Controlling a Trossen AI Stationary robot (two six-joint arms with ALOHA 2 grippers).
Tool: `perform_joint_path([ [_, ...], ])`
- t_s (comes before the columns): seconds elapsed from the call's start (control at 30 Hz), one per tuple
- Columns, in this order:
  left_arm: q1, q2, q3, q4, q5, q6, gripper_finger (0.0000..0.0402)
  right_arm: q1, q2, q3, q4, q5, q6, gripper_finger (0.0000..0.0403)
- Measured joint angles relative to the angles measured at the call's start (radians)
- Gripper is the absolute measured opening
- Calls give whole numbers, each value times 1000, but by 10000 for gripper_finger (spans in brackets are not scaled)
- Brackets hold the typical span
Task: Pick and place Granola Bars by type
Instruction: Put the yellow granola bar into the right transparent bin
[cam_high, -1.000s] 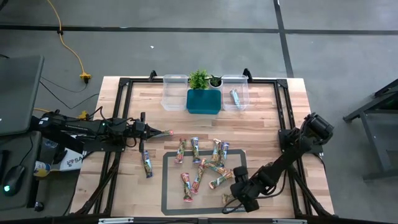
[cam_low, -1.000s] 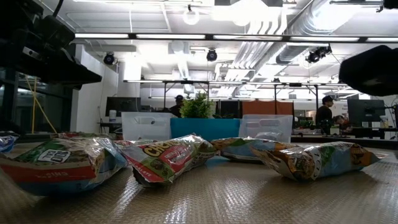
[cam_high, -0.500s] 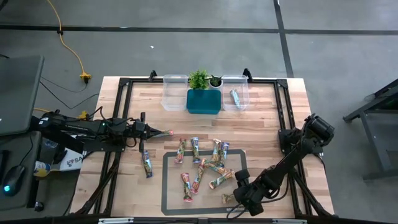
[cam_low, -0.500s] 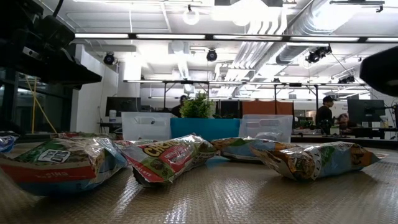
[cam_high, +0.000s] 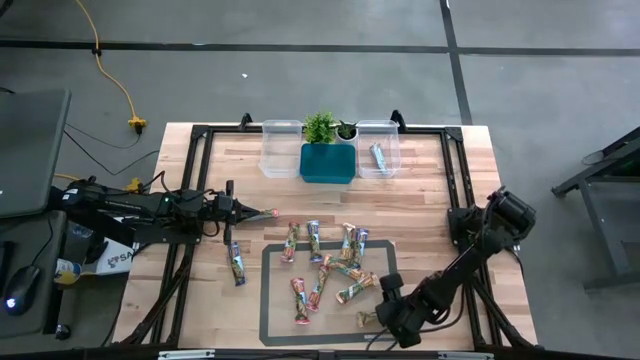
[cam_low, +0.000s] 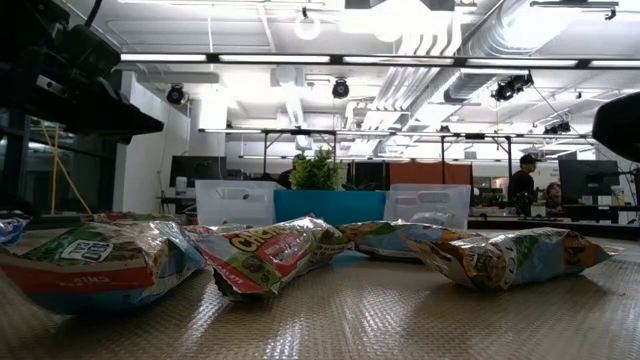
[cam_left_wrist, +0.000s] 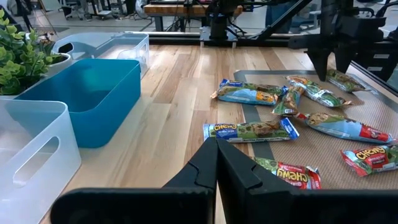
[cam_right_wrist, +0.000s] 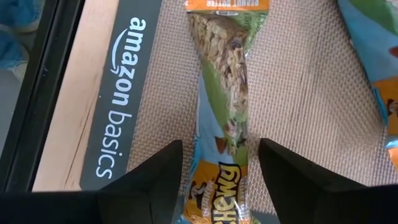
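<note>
At lower right of the high view I have the right pincer (cam_high: 372, 319) over a granola bar (cam_right_wrist: 225, 118) at the lower right corner of the grey mat (cam_high: 272, 300), fingers (cam_right_wrist: 149, 177) spread wide to either side of the wrapper, not gripping it. The other granola bars (cam_high: 325, 265) lie scattered across the mat and the bench (cam_high: 420, 200) at centre frame. One bar (cam_high: 378, 156) rests in the clear bin (cam_high: 379, 148) at upper right. My left pincer (cam_high: 268, 213) waits pressed shut at centre left.
</note>
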Motion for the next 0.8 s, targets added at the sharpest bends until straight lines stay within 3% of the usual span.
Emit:
perform_joint_path([
  [0.3, 0, 0, 0, 0, 0, 0, 1, 53, 3, -1, -1, 46, 15, 193],
  [0.8, 0, 0, 0, 0, 0, 0, 1, 60, 3, -2, -8, 59, 43, 101],
])
